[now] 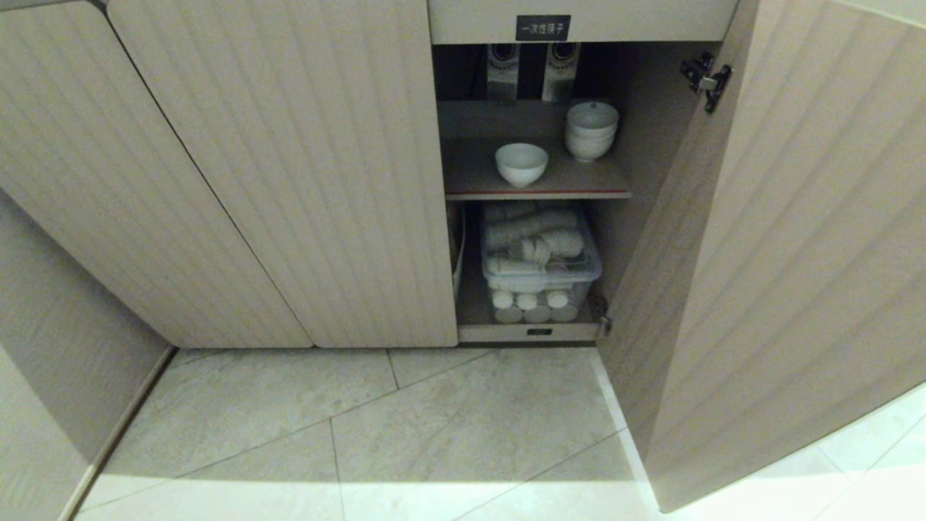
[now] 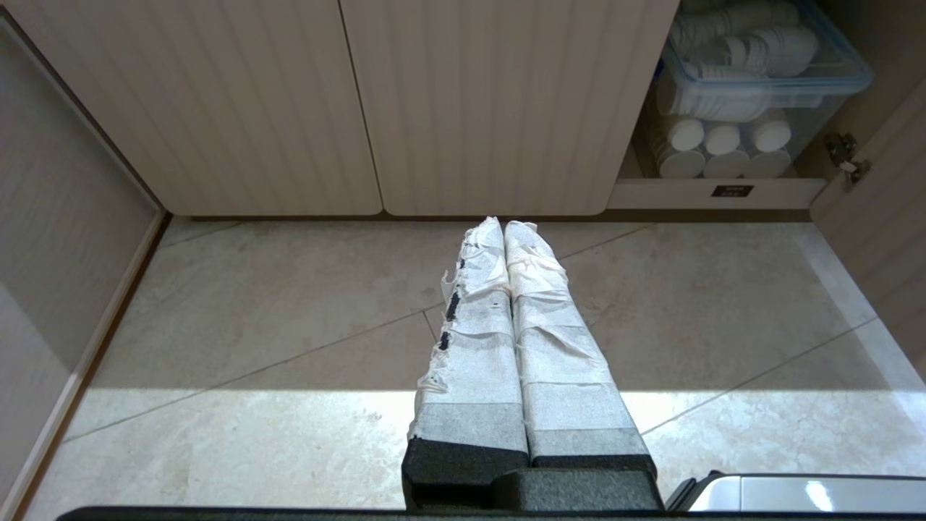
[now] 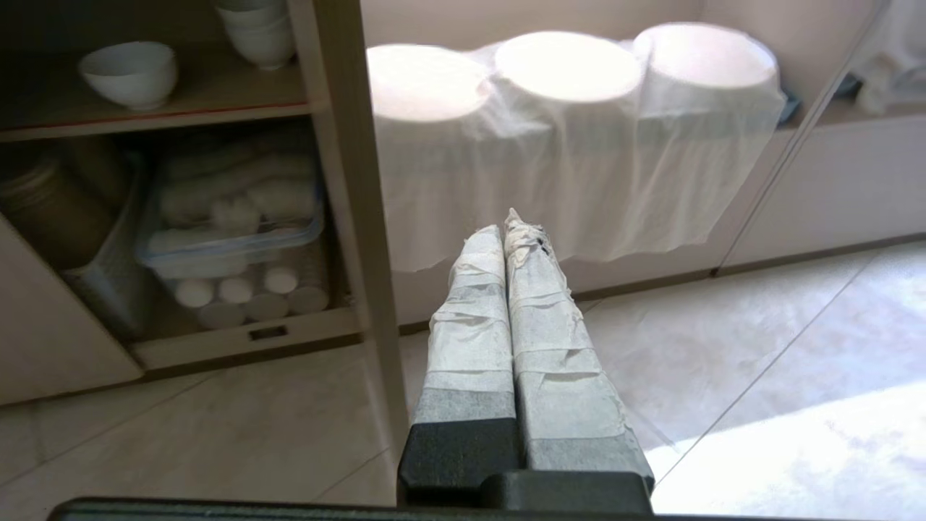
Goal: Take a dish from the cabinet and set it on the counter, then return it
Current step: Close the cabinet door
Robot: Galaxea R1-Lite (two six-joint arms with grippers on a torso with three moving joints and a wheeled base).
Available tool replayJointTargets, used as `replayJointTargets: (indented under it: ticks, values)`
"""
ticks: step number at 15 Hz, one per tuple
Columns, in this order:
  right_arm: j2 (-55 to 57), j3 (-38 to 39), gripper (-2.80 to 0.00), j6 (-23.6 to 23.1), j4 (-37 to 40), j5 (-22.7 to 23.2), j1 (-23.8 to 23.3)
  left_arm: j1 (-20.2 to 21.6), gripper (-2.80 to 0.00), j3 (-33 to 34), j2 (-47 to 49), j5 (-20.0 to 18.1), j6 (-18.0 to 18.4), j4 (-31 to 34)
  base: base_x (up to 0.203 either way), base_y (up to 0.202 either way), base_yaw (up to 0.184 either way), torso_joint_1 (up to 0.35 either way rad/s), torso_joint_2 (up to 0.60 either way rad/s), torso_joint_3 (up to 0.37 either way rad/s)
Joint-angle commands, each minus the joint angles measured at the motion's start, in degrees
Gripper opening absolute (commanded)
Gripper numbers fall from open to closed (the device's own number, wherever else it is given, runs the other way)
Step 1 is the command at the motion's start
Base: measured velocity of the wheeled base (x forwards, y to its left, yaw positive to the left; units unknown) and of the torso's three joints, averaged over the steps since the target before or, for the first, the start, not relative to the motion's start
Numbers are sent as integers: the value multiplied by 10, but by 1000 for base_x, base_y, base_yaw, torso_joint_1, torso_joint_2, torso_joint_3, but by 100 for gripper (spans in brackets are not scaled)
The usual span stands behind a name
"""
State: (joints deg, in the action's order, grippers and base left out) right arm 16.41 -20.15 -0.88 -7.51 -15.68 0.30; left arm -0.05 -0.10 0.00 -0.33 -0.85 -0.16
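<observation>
The beige ribbed cabinet (image 1: 289, 181) stands with its right door (image 1: 781, 239) swung open. On its upper red-edged shelf (image 1: 535, 194) sits a single white bowl (image 1: 521, 163), also seen as the bowl (image 3: 130, 71) in the right wrist view, and behind it a stack of white bowls (image 1: 592, 130). My right gripper (image 3: 508, 230) is shut and empty, low over the floor outside the open door's edge (image 3: 362, 239). My left gripper (image 2: 500, 226) is shut and empty above the floor tiles, before the closed doors. The counter is out of view. Neither arm shows in the head view.
A clear lidded bin (image 1: 539, 257) of rolled white items and white round containers (image 1: 532, 304) sits on the bottom shelf. Right of the open door is a recess draped with white cloth (image 3: 571, 166) over round shapes. A wall (image 1: 65, 340) closes the left side.
</observation>
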Motion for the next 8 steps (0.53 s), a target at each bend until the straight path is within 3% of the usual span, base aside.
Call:
replayJointTargets:
  ticks: [1,5,8]
  values:
    - [79,-2,-280,-5,-59,-5,-1,0,-280,0,0,0,0,0,0,0,0,0,0,0]
    - [144,0,-280,-9,-142,-53,-3,0,-280,0,0,0,0,0,0,0,0,0,0,0]
    - [144,0,-280,-7,-146,-54,-3,0,-280,0,0,0,0,0,0,0,0,0,0,0]
